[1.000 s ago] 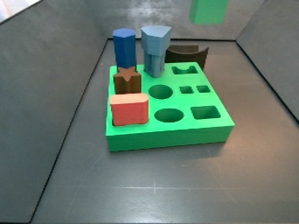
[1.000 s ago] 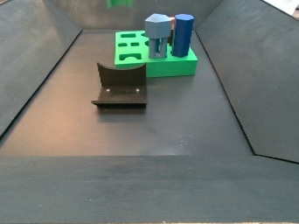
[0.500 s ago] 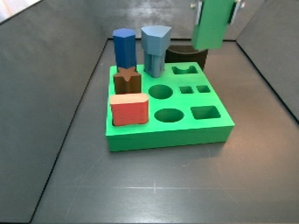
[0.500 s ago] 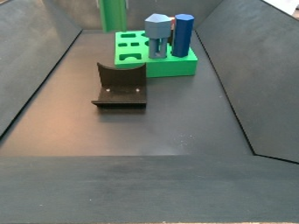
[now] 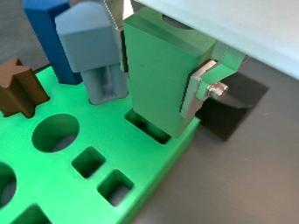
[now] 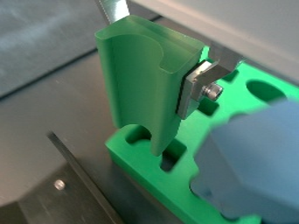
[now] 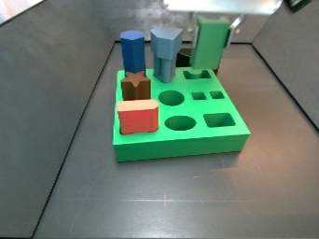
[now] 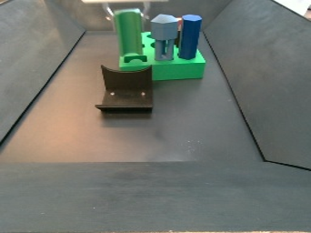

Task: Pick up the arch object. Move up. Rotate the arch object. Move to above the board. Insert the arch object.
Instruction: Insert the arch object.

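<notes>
The arch object (image 5: 158, 74) is a tall bright green block with a curved scoop in its end. It shows in both wrist views (image 6: 140, 87) and both side views (image 7: 208, 45) (image 8: 127, 35). My gripper (image 5: 163, 70) is shut on it and holds it upright, with a silver finger (image 5: 205, 83) on its side. The gripper also shows in a wrist view (image 6: 152, 61) and at the top of a side view (image 7: 212, 19). The arch's lower end hovers just above a slot (image 5: 155, 133) at the far corner of the green board (image 7: 174, 140).
On the board stand a blue prism (image 7: 132, 54), a grey-blue prism (image 7: 166, 51), a brown star-topped block (image 7: 136, 87) and a red cube (image 7: 137, 118). The dark fixture (image 8: 124, 89) stands on the floor against the board near the arch. Slanted walls enclose the floor.
My gripper has come down from the top of the side views with the green arch, whose lower end has dropped to just above the board's far corner slot. The other pieces have not moved.
</notes>
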Tool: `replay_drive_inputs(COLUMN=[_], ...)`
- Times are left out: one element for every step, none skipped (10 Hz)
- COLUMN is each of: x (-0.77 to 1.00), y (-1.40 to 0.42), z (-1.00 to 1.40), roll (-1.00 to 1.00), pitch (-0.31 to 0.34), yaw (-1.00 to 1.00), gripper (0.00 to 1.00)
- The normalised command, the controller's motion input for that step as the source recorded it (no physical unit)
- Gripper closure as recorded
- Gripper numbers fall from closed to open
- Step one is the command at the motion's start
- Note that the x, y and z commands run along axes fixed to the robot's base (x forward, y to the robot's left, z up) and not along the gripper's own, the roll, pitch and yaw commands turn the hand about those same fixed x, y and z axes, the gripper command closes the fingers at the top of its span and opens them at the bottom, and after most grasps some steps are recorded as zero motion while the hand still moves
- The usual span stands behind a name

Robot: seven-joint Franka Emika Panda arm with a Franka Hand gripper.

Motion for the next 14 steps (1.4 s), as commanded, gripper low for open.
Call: replay_drive_inputs(x=[-0.46, -0.19, -0.06, 0.0, 0.09, 0.0, 0.0, 0.0, 0.07, 0.2, 0.13, 0.06, 0.03, 0.0], y=[0.0, 0.0, -0.04, -0.07, 0.0, 0.0, 0.0, 0.06, 0.03, 0.06, 0.1, 0.11, 0.09, 0.09], z=[-0.17, -0.14, -0.11, -0.17, -0.23, -0.23, -0.15, -0.17, -0.22, -0.25, -0.24, -0.24, -0.27, -0.26], roll=[-0.1, -0.05, -0.05, -0.03, -0.08, -0.1, -0.1, -0.15, -0.21, -0.24, -0.29, -0.31, -0.29, -0.31], pitch=[-0.119, -0.021, 0.0, 0.0, 0.0, 0.0, 0.0, 0.0, 0.0, 0.0, 0.0, 0.0, 0.0, 0.0], yaw=[-0.13, 0.0, 0.0, 0.05, 0.07, 0.1, 0.15, 0.2, 0.09, -0.03, -0.04, -0.05, -0.14, -0.2], gripper=[1.0, 1.0, 1.0, 1.0, 1.0, 1.0, 1.0, 1.0, 1.0, 1.0, 1.0, 1.0, 1.0, 1.0])
